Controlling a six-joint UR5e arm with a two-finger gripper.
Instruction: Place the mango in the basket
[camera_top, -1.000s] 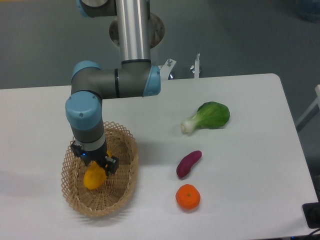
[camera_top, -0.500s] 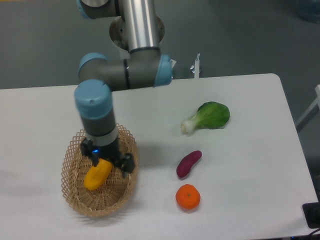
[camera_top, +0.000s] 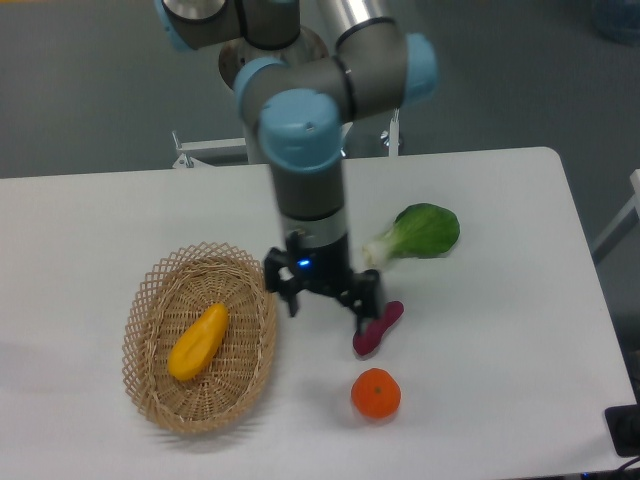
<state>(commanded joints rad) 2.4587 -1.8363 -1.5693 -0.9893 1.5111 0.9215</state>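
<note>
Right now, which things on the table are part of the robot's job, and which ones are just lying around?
Part of the job:
- mango, lying inside the basket
- basket
- the robot's hand, open and empty

Just lying around:
- purple sweet potato
- tangerine
- leafy green vegetable

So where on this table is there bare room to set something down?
Bare: the far-left table behind the basket, and the right side beyond the bok choy. Crowded: the open pincer with the sweet potato and tangerine. The mango fills the basket's middle.
</note>
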